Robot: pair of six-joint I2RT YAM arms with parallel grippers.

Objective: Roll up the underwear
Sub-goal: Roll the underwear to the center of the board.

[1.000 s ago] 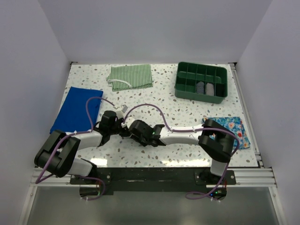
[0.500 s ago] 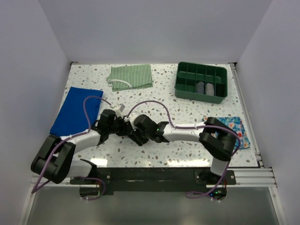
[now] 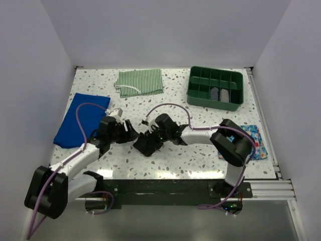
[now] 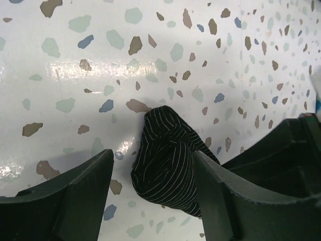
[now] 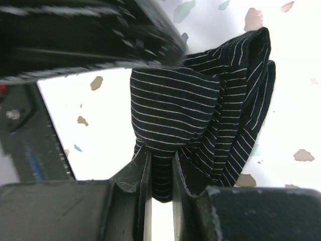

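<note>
The underwear (image 3: 145,145) is a black cloth with thin white stripes, bunched into a small roll on the speckled table (image 3: 200,155). In the right wrist view my right gripper (image 5: 160,156) is shut on a fold at the near end of the underwear (image 5: 190,110). My left gripper (image 4: 153,156) stands open; its two fingers are clear of the rolled underwear (image 4: 168,160), which lies just beyond their tips. Seen from above, the left gripper (image 3: 129,134) sits just left of the roll and the right gripper (image 3: 152,140) just right of it.
A green divided tray (image 3: 215,89) stands at the back right. A green-and-white striped cloth (image 3: 140,81) lies at the back, a plain blue cloth (image 3: 80,119) at the left, and a floral cloth (image 3: 253,140) at the right behind the right arm.
The left gripper has opened and let go of the roll, and its arm has drawn back to the left. The right gripper stays shut on the roll and has barely shifted.
</note>
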